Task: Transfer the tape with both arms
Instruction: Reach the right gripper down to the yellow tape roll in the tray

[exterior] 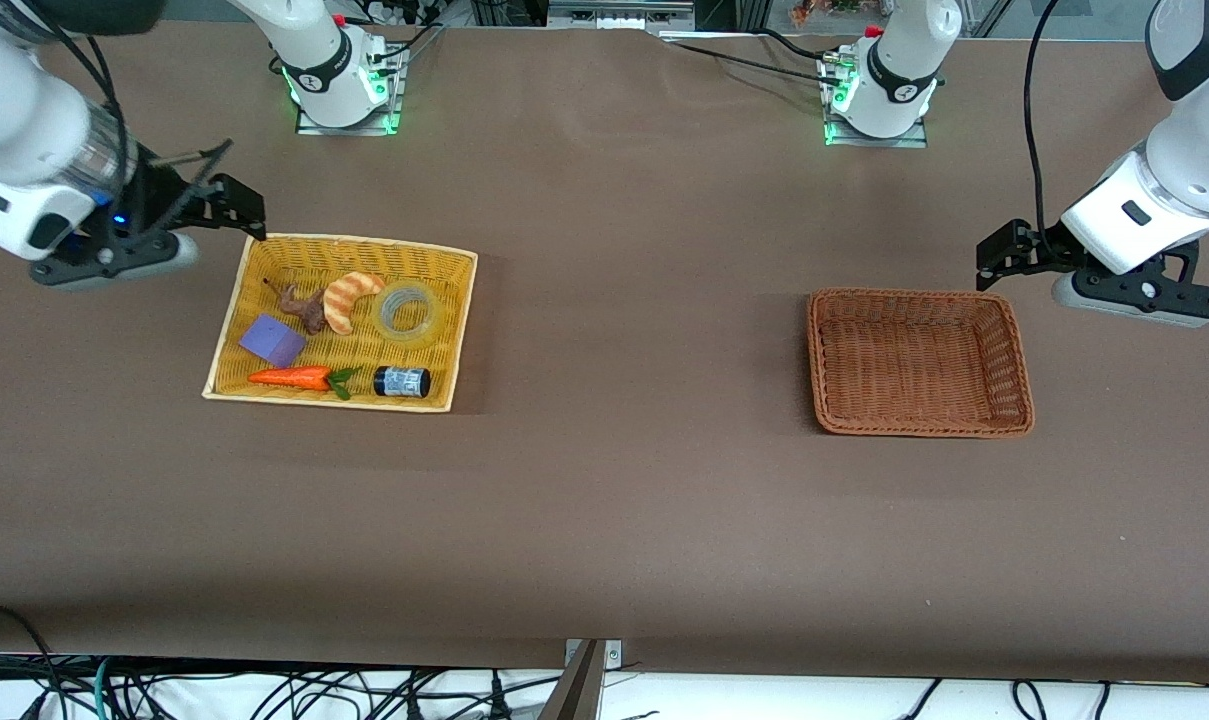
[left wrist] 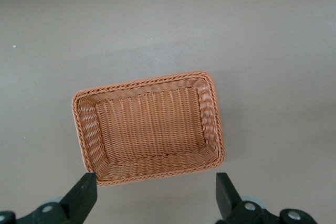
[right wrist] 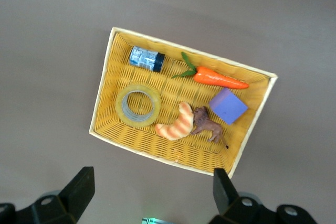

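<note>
1. Up at the table's (exterior: 604,520) ends, both arms hang in the air.
2. Yellow basket (exterior: 232,330) holds the tape (exterior: 406,312) flat, beside a croissant (exterior: 347,298) and farther from the front camera than a black cylinder (exterior: 401,382).
3. Brown basket (exterior: 1004,345) lies toward the left arm's end.
4. Right gripper (exterior: 249,212), fingers spread and holding nothing, is over the yellow basket's corner, apart from the tape.
5. Left gripper (exterior: 999,255), likewise spread, is over the brown basket's edge.
</note>
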Tool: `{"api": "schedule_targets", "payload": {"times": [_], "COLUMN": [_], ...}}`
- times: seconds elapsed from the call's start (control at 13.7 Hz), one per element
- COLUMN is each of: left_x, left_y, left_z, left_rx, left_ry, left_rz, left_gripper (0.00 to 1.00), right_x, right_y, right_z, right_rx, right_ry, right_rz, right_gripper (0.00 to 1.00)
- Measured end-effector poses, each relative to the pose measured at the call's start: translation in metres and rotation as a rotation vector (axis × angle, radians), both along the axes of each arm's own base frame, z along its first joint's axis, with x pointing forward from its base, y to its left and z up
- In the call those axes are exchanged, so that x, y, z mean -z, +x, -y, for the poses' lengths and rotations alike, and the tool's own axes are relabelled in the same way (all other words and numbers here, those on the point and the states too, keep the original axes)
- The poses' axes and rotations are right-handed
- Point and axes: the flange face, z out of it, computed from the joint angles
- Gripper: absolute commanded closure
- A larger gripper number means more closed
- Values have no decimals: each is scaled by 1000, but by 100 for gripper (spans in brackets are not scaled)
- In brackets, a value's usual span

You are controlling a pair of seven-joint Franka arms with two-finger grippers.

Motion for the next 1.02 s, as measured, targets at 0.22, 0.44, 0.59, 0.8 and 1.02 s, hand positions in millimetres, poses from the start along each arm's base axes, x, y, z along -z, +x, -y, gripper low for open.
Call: {"api": "schedule_targets", "payload": {"times": [0.22, 0.44, 0.59, 0.8, 1.02], "left_x": [0, 0, 0, 0, 0], "left_y": [0, 0, 0, 0, 0], "left_z": [0, 0, 0, 0, 0], "left_rx": [0, 0, 0, 0, 0], "left_ry": [0, 0, 0, 0, 0], "left_rz": [0, 0, 0, 0, 0], "left_gripper": [0, 0, 0, 0, 0], "right_x": [75, 176, 238, 293, 304], "right_y": [12, -6, -29, -71, -80], "right_z": [-9, -12, -13, -30, -32], "right_rx": [-5, -3, 25, 50, 69], "right_ry": [1, 1, 1, -6, -4], "right_rz": [8, 27, 53, 43, 57], "right_gripper": [0, 0, 0, 0, 0]}}
